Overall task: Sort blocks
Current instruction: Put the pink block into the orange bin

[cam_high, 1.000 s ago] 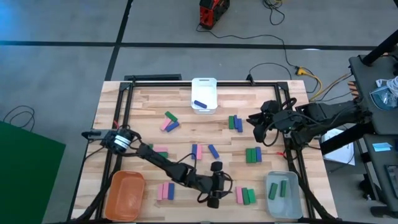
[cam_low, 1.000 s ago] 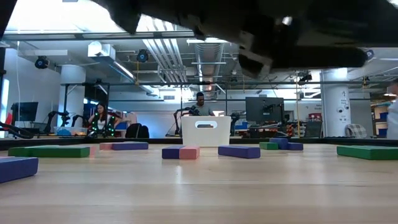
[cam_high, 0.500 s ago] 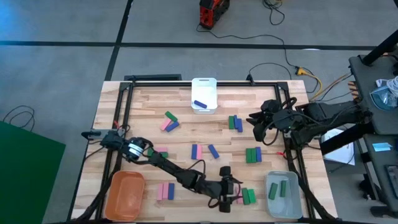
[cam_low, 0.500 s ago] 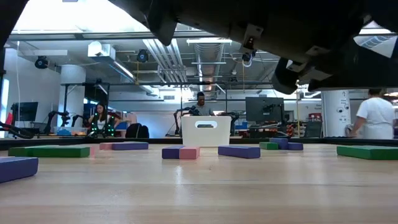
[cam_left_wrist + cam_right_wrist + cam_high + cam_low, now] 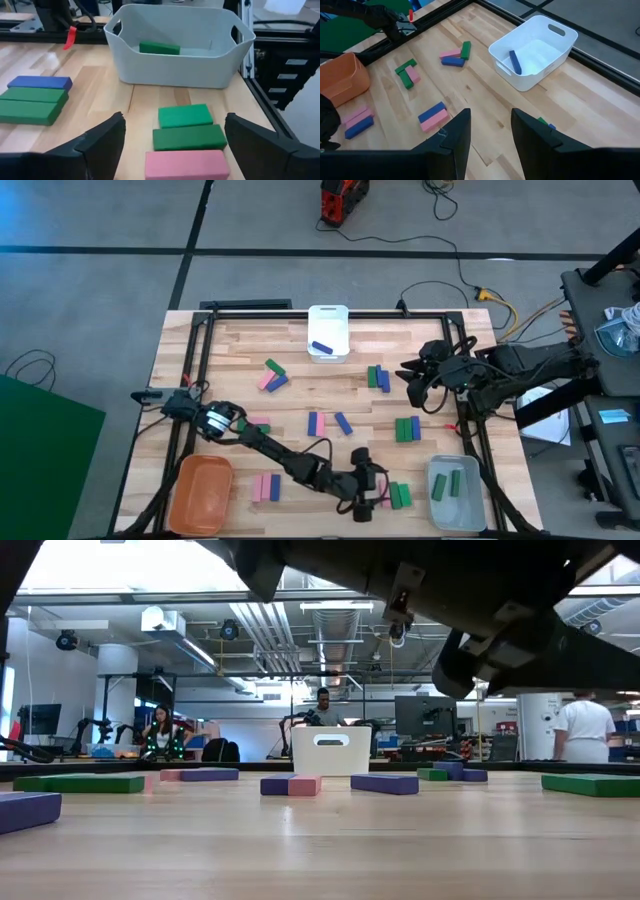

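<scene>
The left gripper [image 5: 364, 498], fingers spread wide and empty, is held over a pink block [image 5: 187, 164] and two green blocks [image 5: 188, 136] lying just left of the grey bin [image 5: 175, 55] at the table's near right. The right gripper [image 5: 412, 388], fingers parted with nothing between them, is held above the far right of the table [image 5: 300, 395].

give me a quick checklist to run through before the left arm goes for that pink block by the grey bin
1. Left gripper open: ok, its fingers stand wide apart.
2. Gripper lined up with the pink block: ok, the block lies between the fingers in the left wrist view.
3. Pink block free to lift: not ok, a green block lies tight against its side.
4. Orange bin ready for pink: ok, it looks empty.
5. Right gripper out of the way: ok, it hangs near the table's right edge, away from the left arm.
6. Height above the block: cannot tell.
</scene>
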